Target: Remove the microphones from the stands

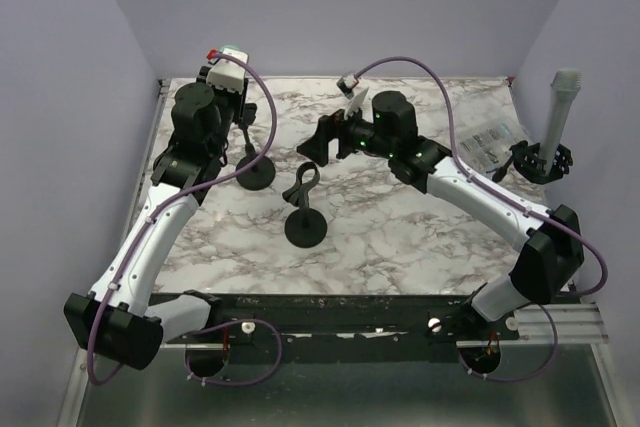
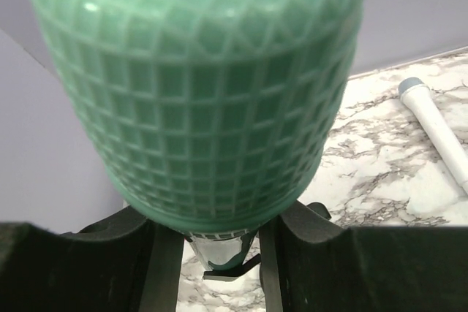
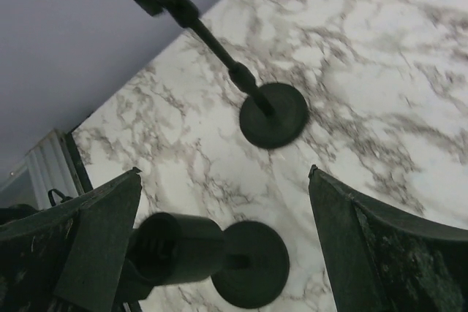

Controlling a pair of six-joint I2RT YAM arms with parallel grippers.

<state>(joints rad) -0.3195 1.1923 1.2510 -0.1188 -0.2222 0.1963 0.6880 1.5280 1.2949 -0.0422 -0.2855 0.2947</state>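
A microphone with a green mesh head (image 2: 197,85) fills the left wrist view. Its silver neck runs down between my left gripper's (image 2: 212,253) black fingers (image 2: 300,253), which press close on both sides. A black clip (image 2: 230,268) of its stand shows just beneath. From above, the left gripper (image 1: 238,119) is over the stand with the round base (image 1: 255,173); the arm hides the microphone there. My right gripper (image 1: 322,142) is open and empty above an empty stand (image 1: 305,225), whose clip (image 3: 175,257) lies by its left finger.
A grey-white microphone (image 1: 560,107) stands in a third holder (image 1: 540,162) at the right table edge; another shows in the left wrist view (image 2: 439,129). A clear plastic packet (image 1: 490,142) lies near that holder. The marble table (image 1: 400,237) is walled on three sides.
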